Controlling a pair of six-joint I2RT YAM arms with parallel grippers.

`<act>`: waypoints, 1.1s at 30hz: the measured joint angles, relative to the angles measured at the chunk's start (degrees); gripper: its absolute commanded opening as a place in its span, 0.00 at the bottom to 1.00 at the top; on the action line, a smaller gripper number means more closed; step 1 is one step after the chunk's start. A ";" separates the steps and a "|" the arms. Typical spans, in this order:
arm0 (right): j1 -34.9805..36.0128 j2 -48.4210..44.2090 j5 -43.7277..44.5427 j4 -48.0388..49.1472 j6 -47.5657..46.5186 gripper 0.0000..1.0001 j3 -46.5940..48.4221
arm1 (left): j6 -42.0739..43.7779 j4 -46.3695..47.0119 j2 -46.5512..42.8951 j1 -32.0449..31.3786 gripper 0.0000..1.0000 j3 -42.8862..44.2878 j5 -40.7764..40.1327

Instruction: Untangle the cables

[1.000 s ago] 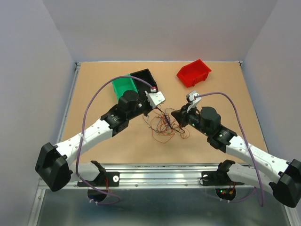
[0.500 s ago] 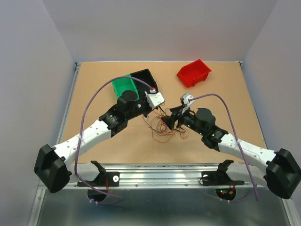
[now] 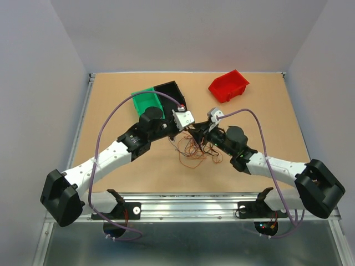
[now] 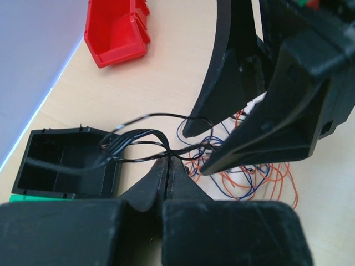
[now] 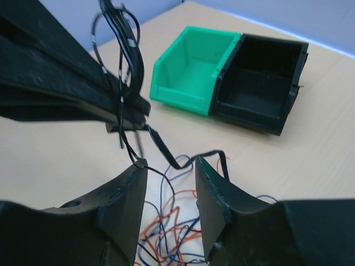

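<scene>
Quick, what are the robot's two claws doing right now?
Left gripper: shut on black cables.
Right gripper: open, jaws apart, gripping nothing.

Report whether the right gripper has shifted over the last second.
Yes. In the top view the right gripper has slid left, farther from under the fixed red bin, closing on the left gripper above the cables.

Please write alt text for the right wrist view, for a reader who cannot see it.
The right gripper stands open at black cables clamped by the left gripper. Behind, a green bin stands beside a black bin.
</scene>
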 measured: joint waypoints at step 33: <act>0.04 -45.99 41.75 -23.63 11.34 0.01 -10.40 | -3.89 -2.82 9.27 7.98 0.00 4.83 -7.54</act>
